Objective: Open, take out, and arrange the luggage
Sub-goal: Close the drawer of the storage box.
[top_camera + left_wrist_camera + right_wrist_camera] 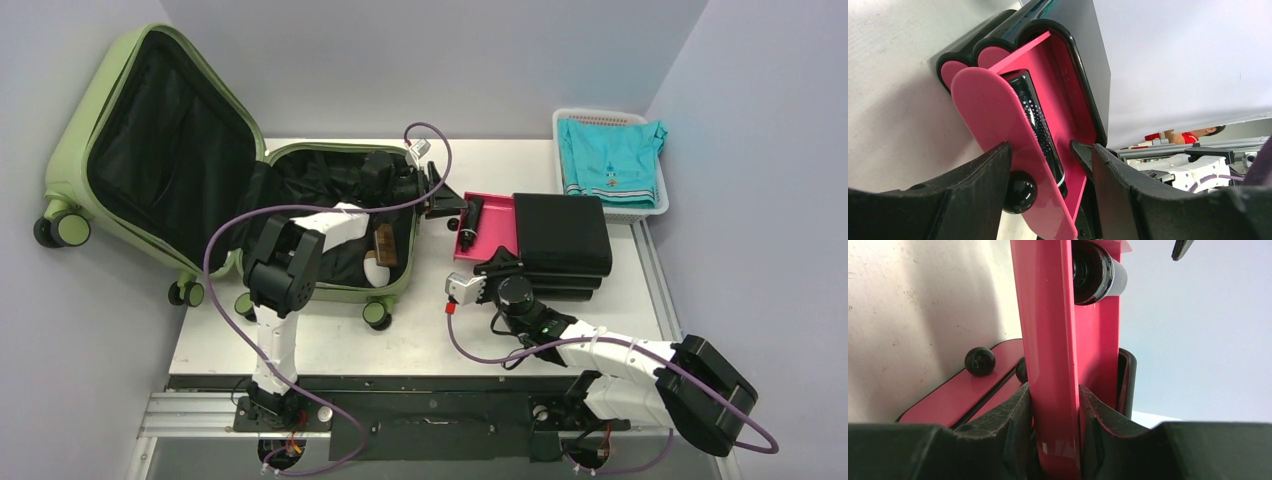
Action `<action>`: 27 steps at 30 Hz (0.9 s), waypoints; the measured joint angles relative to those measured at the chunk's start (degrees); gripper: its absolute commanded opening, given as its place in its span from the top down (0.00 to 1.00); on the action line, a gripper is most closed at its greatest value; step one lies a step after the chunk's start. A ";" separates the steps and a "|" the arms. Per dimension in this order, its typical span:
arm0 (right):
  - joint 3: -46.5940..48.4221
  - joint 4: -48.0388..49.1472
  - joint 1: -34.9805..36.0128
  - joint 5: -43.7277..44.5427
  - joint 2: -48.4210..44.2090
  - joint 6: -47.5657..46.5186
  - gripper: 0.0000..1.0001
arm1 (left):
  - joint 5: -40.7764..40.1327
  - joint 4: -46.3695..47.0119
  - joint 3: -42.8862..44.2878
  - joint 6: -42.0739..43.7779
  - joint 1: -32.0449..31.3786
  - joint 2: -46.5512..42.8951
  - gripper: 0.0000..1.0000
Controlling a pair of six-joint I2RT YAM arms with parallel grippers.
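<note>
Luggage (170,150): green, open, base on counter (330,345). My left claw (1045,150): released, astride pink tray (983,110) of black case (560,235). My right claw (1055,395): clenched on same tray.

The light green hard-shell luggage (170,150) lies open at the table's (330,345) far left corner, its black-lined lid tilted up past the left edge.

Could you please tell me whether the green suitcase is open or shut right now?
Open: the luggage lies with its lid swung up and back, black lining showing.
</note>
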 measured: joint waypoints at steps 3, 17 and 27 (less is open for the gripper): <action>-0.02 -0.42 -0.26 0.48 -0.09 0.31 0.64 | -0.13 0.37 -0.26 -0.15 -0.44 0.00 0.45; 0.22 -3.76 -0.31 0.74 -1.81 0.79 0.45 | 0.28 1.01 -1.25 -1.60 -2.60 0.00 0.45; 11.80 -24.85 -1.68 -6.86 -4.35 5.66 0.23 | 0.81 2.60 -1.22 -3.30 -2.75 0.00 0.45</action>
